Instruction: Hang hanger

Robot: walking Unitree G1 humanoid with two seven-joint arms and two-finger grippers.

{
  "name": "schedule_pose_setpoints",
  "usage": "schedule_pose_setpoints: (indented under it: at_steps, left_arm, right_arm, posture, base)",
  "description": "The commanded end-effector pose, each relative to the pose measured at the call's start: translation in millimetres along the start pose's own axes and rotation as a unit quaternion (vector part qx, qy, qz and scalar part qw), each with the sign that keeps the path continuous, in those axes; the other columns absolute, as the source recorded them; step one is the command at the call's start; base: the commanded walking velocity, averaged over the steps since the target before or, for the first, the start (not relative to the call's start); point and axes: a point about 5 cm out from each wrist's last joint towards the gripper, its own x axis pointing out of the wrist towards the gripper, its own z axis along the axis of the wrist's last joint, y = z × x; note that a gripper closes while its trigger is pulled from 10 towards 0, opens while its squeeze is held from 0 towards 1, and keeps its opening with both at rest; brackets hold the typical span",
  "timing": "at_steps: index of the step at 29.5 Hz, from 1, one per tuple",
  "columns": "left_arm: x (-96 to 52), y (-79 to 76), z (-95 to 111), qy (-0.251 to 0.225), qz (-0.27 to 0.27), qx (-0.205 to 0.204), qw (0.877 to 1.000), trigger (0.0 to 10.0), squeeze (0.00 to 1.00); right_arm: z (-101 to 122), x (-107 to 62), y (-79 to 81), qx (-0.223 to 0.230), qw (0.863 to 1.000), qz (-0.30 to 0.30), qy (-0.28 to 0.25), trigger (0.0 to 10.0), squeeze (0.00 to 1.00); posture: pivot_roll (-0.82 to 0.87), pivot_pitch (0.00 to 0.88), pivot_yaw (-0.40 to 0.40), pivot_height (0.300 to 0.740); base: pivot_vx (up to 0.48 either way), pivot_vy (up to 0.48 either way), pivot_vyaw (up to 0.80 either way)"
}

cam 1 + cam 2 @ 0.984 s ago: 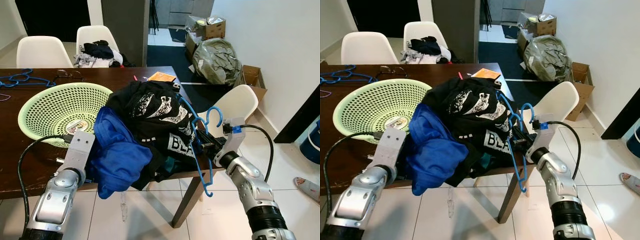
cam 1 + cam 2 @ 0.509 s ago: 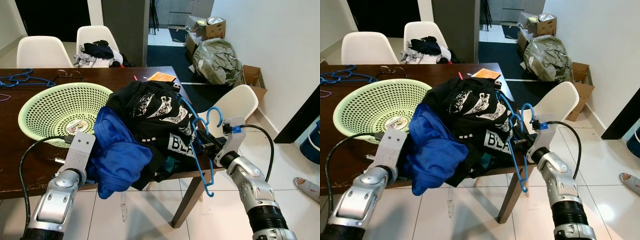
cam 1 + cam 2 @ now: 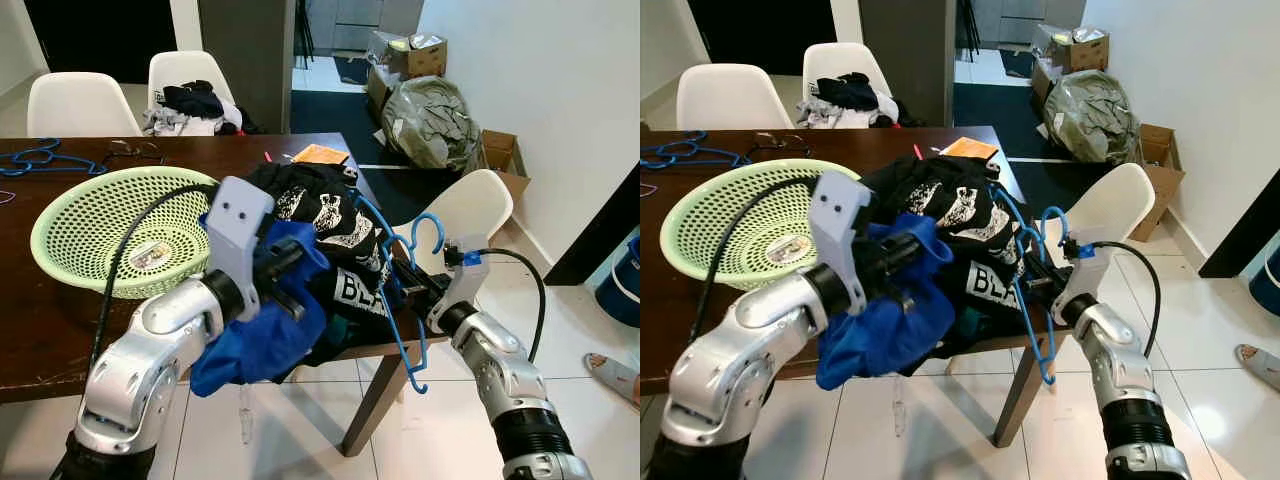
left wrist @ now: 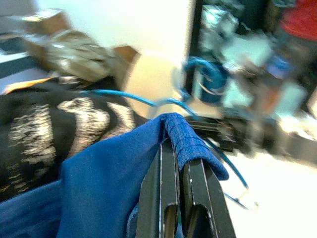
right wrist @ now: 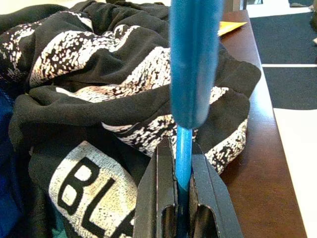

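A blue plastic hanger point(image 3: 402, 300) hangs off the table's right edge, its hook point(image 3: 427, 228) up and its upper arm threaded into a black printed shirt point(image 3: 330, 215). My right gripper point(image 3: 410, 284) is shut on the hanger's bar, which runs between the fingers point(image 5: 164, 178) in the right wrist view. A blue garment point(image 3: 262, 340) lies against the shirt and droops over the table's front edge. My left gripper point(image 3: 290, 268) is raised above the table, shut on a fold of that blue garment point(image 4: 190, 146).
A green mesh basket point(image 3: 60, 215) sits on the dark wooden table point(image 3: 40, 330). More blue hangers point(image 3: 40, 160) lie at the far left. A white chair point(image 3: 472, 205) stands just behind the right arm. Two chairs, boxes and a stuffed bag stand further back.
My left arm has swung up and to the right, lifting a fold of the blue garment above the table. The right gripper still holds the hanger in the same place.
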Motion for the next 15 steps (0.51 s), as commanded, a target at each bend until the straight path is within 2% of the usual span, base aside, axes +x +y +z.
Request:
schedule_pose_setpoints:
  at_steps: [1, 7, 9, 15]
  left_arm:
    - [-1.1, -6.8, 3, 0.009, -0.033, 0.012, 0.999, 10.0, 0.00]
    - [-4.4, -6.7, 13, -0.011, -0.052, 0.000, 0.999, 10.0, 0.00]
    - [-6.4, -11.7, 24, -0.036, -0.083, -0.009, 0.996, 10.0, 0.00]
    - [-5.6, -19.2, 29, -0.053, -0.111, -0.025, 0.992, 10.0, 0.00]
  right_arm:
    - [-8, 0.1, 1.5, 0.013, 1.000, -0.001, 0.010, 10.0, 0.00]
    - [-8, 1.5, 2.4, 0.020, 1.000, -0.001, 0.005, 10.0, 0.00]
    - [-7, 2.0, 1.8, 0.029, 1.000, -0.004, -0.002, 10.0, 0.00]
    - [-5, 2.2, 0.9, 0.039, 0.999, -0.009, -0.010, 10.0, 0.00]
  posture:
    - [0.06, 0.054, -0.060, 0.740]
    - [0.07, 0.056, -0.054, 0.740]
    - [0.07, 0.056, -0.048, 0.740]
    - [0.07, 0.056, -0.045, 0.740]
  base:
    - [-0.315, 0.000, 0.00]
    - [-0.390, 0.000, 0.00]
    - [-0.396, 0.000, 0.00]
    - [-0.402, 0.000, 0.00]
